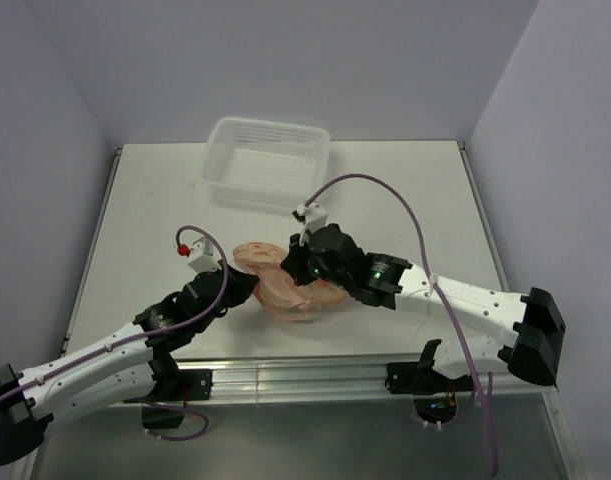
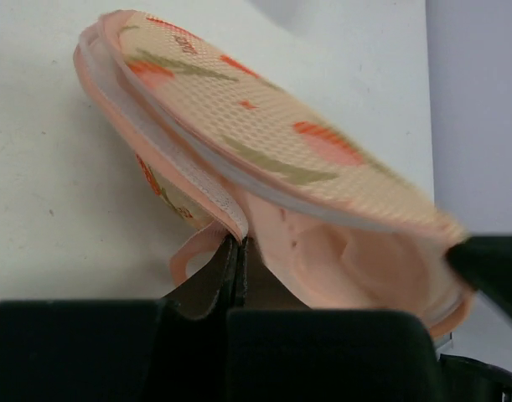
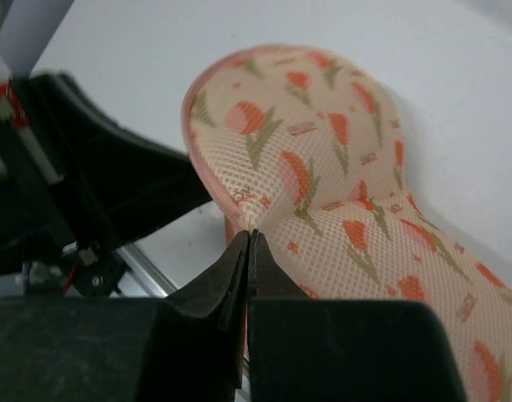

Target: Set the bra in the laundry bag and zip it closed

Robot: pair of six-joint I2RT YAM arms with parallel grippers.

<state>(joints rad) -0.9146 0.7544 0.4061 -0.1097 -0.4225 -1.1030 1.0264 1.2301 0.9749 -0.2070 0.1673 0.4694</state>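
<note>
1. The laundry bag (image 1: pixel 283 293) is held up above the white table (image 1: pixel 145 230), near the middle of its near half, between the two grippers
2. The left gripper (image 2: pixel 239 249) reaches in from the near left. Its fingers are pressed together on the bag's near edge, pinching the pale zipper seam with no gap between them
3. The right gripper (image 3: pixel 250 239) comes in from the right. Its fingers are likewise clamped tight, nipping the printed rim of the bag where the outline narrows at the waist
4. In the left wrist view the bag stands partly open: the printed upper shell is lifted and tilted, and the lower edge is held down at the fingers
5. Through that gap shows soft pale pink fabric (image 2: pixel 348 251), folded and lying inside the bag. Whether it is the bra or only the lining cannot be told
6. A thin pink loop (image 2: pixel 188 251) hangs below the bag's edge, just left of the left fingers. It cannot be told whether it belongs to the bag
7. The right wrist view shows the bag's upper shell as a peanut shape in peach mesh with orange flowers, one lobe far and one near
8. A white mesh basket (image 1: pixel 250 192) stands at the far middle of the table, well apart from the bag
</note>
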